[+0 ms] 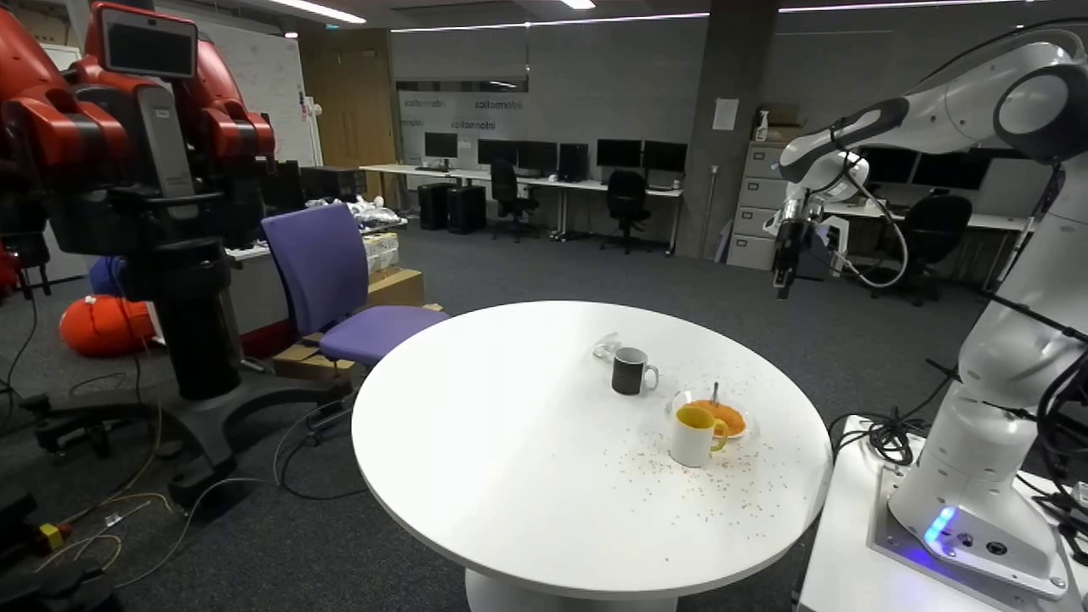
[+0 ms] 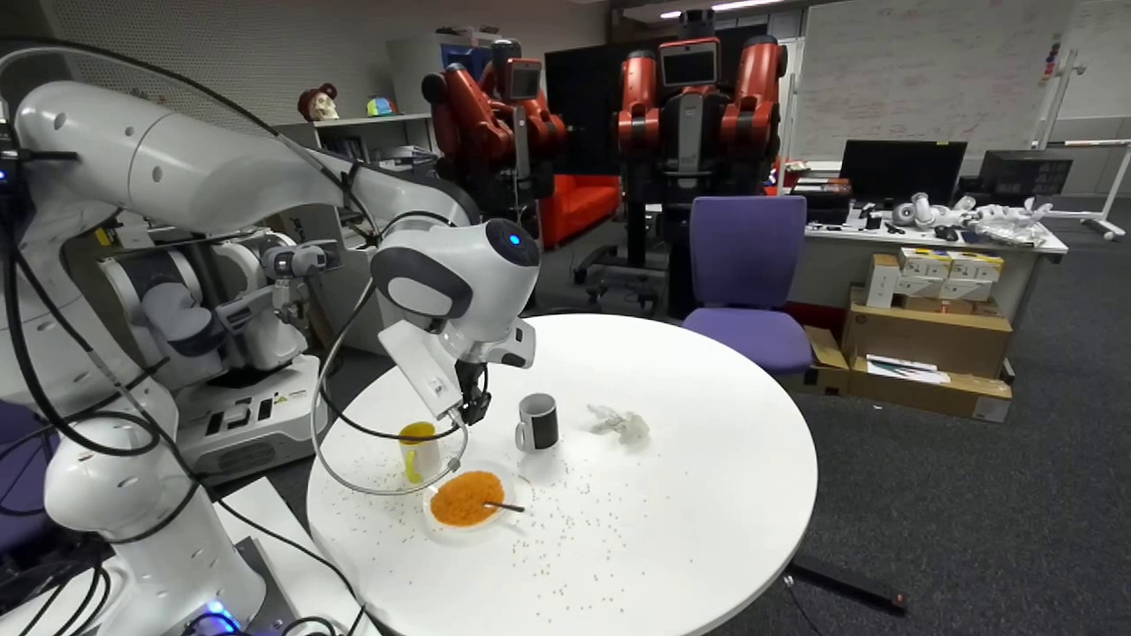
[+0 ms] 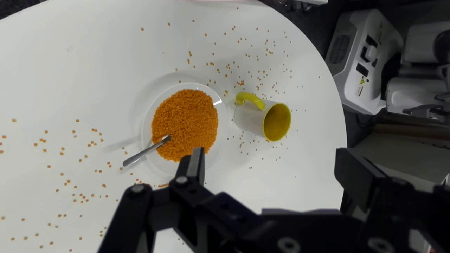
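Gripper (image 3: 269, 154) high above the desk (image 1: 476, 476), jaws spread wide. Plate (image 3: 222, 129) heaped with orange grains (image 3: 186, 119) lies well below; in the wrist view one fingertip (image 3: 195, 164) overlaps its rim. Metal handle (image 3: 146, 151) juts from the heap. White-and-yellow mug (image 3: 259, 117) just beside the plate, in line with the gap between the jaws. Both toward the desk edge nearest the arm's base (image 1: 969, 510). Black-and-white mug (image 2: 539, 422) farther in from that edge, near a crumpled pale scrap (image 2: 626, 427).
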Controlling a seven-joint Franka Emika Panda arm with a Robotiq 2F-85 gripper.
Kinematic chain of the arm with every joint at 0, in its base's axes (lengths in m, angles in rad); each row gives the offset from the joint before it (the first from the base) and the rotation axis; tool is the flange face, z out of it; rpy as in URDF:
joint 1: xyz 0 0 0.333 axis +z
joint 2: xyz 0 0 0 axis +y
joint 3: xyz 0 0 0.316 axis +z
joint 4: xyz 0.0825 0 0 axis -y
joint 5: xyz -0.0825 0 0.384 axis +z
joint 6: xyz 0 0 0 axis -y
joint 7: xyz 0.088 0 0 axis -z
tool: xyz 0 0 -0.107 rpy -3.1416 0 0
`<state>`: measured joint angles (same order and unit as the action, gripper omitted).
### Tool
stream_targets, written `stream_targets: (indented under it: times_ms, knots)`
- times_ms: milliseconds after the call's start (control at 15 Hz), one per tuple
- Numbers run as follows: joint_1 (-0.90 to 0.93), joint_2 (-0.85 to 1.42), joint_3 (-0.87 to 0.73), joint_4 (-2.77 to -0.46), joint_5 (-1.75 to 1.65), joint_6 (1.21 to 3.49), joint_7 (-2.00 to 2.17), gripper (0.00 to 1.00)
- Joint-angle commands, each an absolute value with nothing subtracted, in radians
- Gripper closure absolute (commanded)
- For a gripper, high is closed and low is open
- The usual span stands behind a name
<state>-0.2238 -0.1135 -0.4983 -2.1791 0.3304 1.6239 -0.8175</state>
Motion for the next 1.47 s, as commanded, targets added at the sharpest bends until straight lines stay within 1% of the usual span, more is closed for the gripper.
stream_targets:
  times_ms: [0, 267, 533, 800, 1400]
  knots:
    - [-0.264, -0.109, -0.456, -2.175, 0.334, 1.620, -0.822, 0.00]
    - [-0.264, -0.098, -0.451, -2.167, 0.349, 1.604, -0.833, 0.00]
    - [-0.303, 0.016, -0.473, -2.113, 0.461, 1.495, -0.895, 0.00]
    - [-0.369, 0.104, -0.459, -2.075, 0.537, 1.473, -0.959, 0.00]
    - [-0.489, 0.337, -0.393, -1.916, 0.542, 1.401, -1.128, 0.00]
